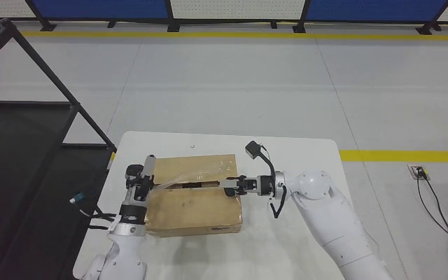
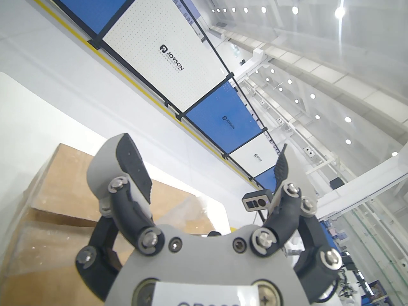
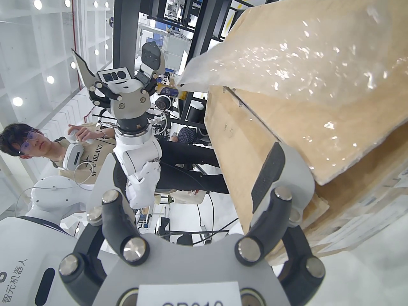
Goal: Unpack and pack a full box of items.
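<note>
Now the box [image 1: 192,213] sits mid-table [image 1: 301,231], one flap [image 3: 318,74] slightly raised. The right gripper [image 1: 227,184], spread wide at the centre seam, has a finger [image 3: 271,173] against that flap, likely to pry it. The left gripper [image 2: 204,148] hangs at the box's left end, fingers apart and empty.

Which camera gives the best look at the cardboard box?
The top view: it takes in nearly the whole cardboard box. The left wrist view catches one corner, the right wrist view a taped flap.
</note>
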